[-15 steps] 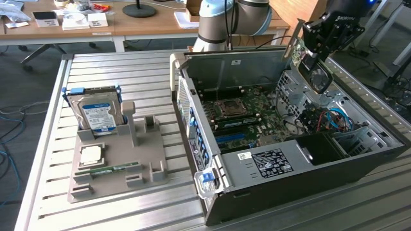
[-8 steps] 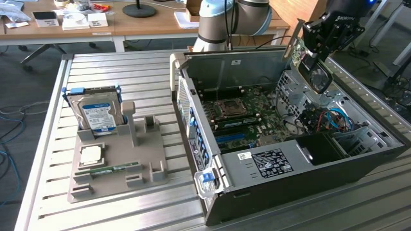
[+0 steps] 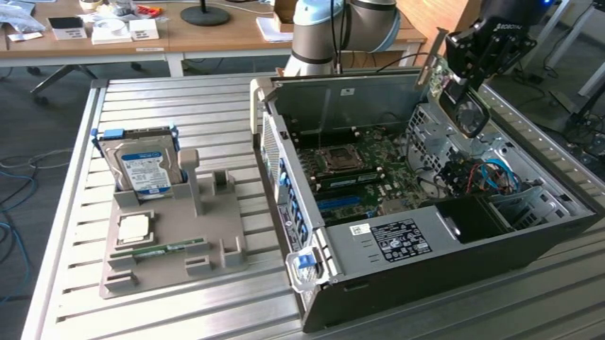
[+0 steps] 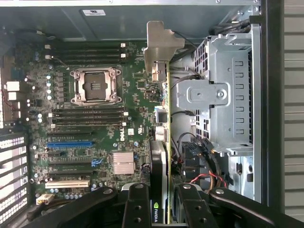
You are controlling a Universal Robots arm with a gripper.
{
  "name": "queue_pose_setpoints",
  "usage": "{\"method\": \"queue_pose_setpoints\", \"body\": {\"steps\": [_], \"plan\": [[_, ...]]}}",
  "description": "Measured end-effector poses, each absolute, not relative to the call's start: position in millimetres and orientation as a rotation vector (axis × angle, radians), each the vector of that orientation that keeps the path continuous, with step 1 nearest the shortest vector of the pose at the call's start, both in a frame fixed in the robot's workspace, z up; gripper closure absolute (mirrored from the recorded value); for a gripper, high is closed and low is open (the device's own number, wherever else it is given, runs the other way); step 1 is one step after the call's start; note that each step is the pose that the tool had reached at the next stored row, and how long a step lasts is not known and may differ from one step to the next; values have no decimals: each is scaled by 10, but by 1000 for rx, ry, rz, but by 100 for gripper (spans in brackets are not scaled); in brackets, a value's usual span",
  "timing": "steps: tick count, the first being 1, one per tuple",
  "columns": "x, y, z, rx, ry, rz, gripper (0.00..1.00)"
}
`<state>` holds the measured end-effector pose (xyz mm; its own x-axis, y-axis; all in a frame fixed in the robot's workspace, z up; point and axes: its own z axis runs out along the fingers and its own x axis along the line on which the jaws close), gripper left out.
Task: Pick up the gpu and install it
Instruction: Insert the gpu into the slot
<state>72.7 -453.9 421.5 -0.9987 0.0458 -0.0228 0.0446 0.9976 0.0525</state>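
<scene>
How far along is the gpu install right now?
Pickup looks done: the gripper is shut on the gpu, holding it above the open case. Left: the card is not yet seated on the motherboard.

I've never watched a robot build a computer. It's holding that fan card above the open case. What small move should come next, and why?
Probably ease the gpu sideways toward the blue slot. The pincer grips it well above the open case, nearer the drive cage than the slots, so lowering here would likely miss them.
</scene>
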Motion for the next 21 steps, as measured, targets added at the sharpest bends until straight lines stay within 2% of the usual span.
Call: {"method": "queue_pose_setpoints", "body": {"steps": [21], "plan": [[724,-4539,4213,-330,3106,85,73]]}}
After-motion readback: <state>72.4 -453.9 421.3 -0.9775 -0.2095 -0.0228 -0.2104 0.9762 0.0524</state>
